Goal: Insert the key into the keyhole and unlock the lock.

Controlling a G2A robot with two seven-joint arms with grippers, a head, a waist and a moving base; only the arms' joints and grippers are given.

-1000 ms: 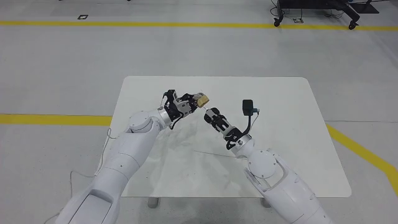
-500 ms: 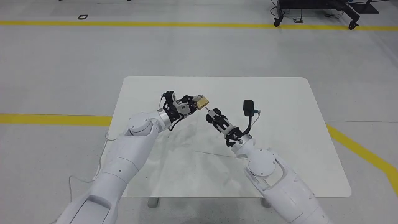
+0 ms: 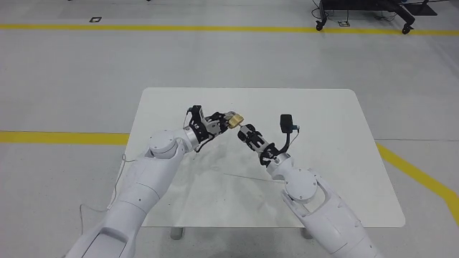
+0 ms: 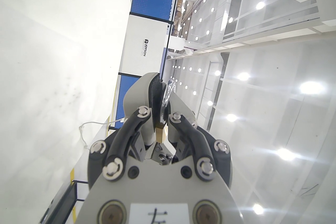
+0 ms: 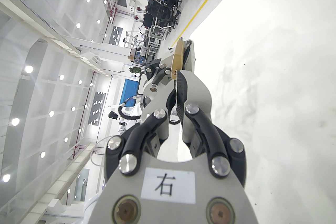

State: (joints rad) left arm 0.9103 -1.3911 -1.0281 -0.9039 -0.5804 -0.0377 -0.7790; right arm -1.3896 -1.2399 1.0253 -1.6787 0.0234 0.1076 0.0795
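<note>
Lock [image 3: 232,120] is shifting closer to the right gripper [image 3: 243,132], pinching shut beside it, presumably on the key. Left gripper [image 4: 162,104] is clamping the lock steady for insertion.

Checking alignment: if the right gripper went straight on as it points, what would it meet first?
Probably the brass padlock held by the left gripper, directly ahead; the gap is unclear.

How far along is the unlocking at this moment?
Done: the left gripper, jaws shut, holds the lock over the table. In hand: the right gripper, jaws shut, sits at the lock's end; the key is hidden, so insertion is unconfirmed. Left: turning the key and releasing the shackle.
</note>
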